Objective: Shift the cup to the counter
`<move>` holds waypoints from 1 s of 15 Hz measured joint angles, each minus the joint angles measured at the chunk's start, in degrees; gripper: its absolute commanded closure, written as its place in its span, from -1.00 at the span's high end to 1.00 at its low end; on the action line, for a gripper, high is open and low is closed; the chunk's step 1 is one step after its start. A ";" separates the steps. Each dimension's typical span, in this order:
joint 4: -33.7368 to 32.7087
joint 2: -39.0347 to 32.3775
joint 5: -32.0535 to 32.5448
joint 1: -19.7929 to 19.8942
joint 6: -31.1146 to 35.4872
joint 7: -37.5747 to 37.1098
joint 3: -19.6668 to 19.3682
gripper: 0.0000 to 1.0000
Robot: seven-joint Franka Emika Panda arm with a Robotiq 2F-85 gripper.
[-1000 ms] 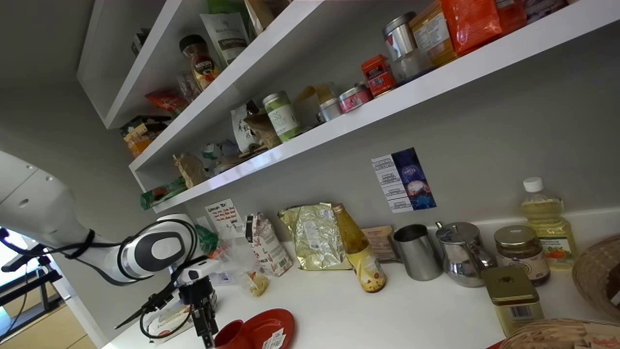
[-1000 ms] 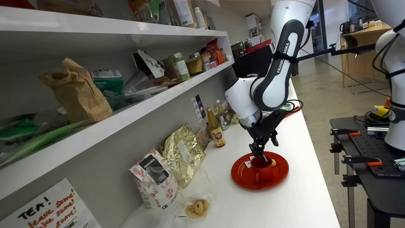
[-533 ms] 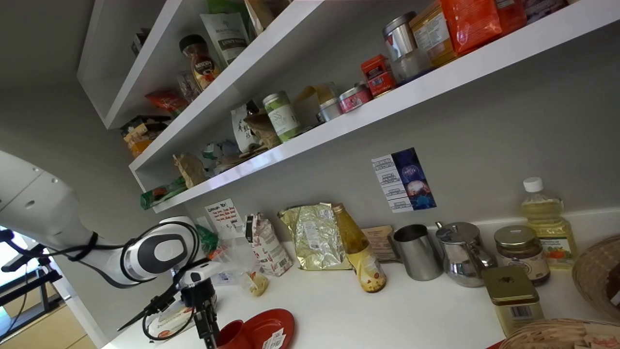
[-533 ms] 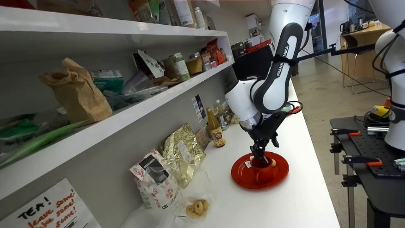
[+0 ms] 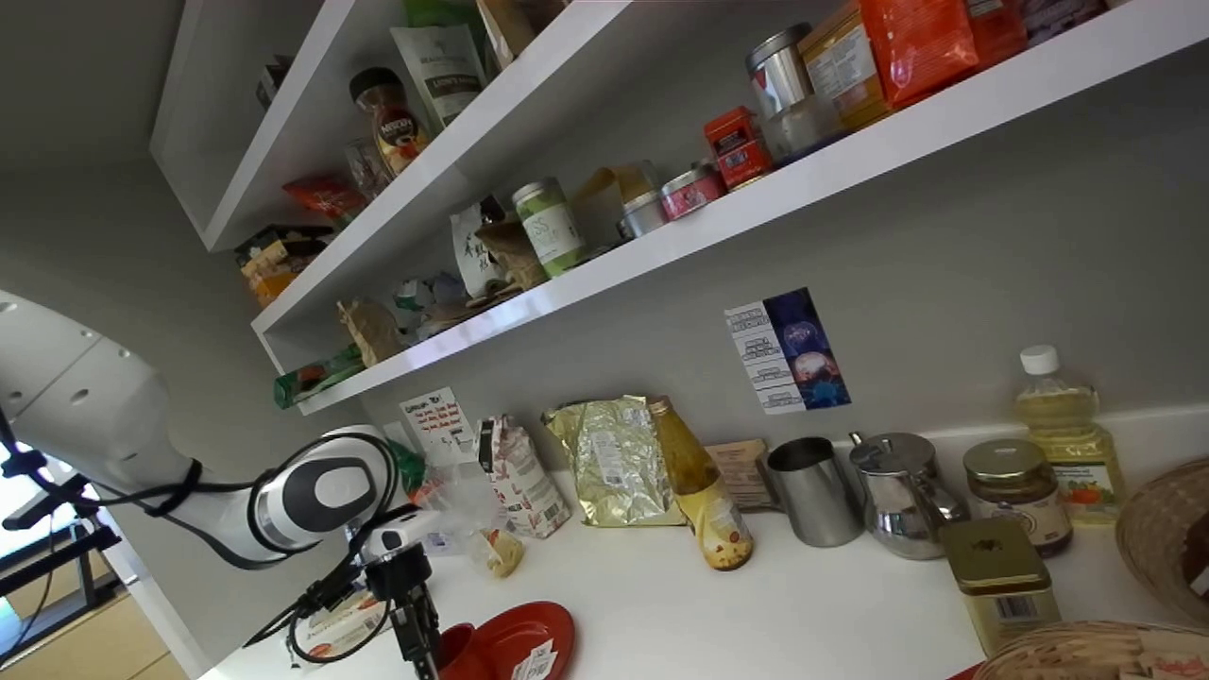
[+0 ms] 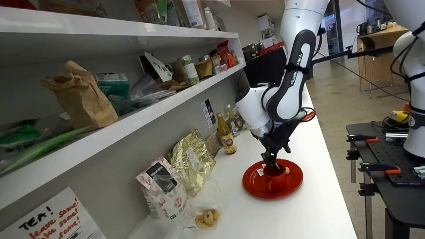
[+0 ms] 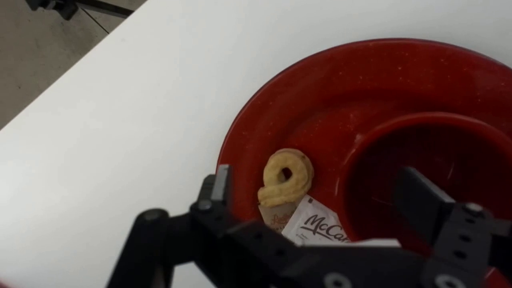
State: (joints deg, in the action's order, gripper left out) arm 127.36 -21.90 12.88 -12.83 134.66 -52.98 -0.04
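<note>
White counter (image 6: 313, 212), long and plain, runs below wall shelves (image 6: 116, 29). Left to right, in an exterior view: brown paper bag (image 6: 84, 101), shelved; red-and-white printed bag (image 6: 164, 192); gold foil bag (image 6: 189, 157); yellow bottle (image 6: 226, 135); red plate (image 6: 251, 182), on which one red cup (image 6: 279, 182) stands upright. Gripper (image 7: 319, 180), wrist view: jaws wide apart, one finger at the cup's mouth, depth unclear, the other outside it.

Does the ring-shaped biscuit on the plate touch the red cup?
Apart: the wrist view shows a strip of red plate between biscuit and cup.
</note>
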 measured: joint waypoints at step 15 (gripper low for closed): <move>-0.70 -2.40 -0.23 -0.61 0.05 0.03 0.17 -0.98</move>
State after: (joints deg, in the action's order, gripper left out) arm 126.66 -24.30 12.65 -13.44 134.71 -52.94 0.13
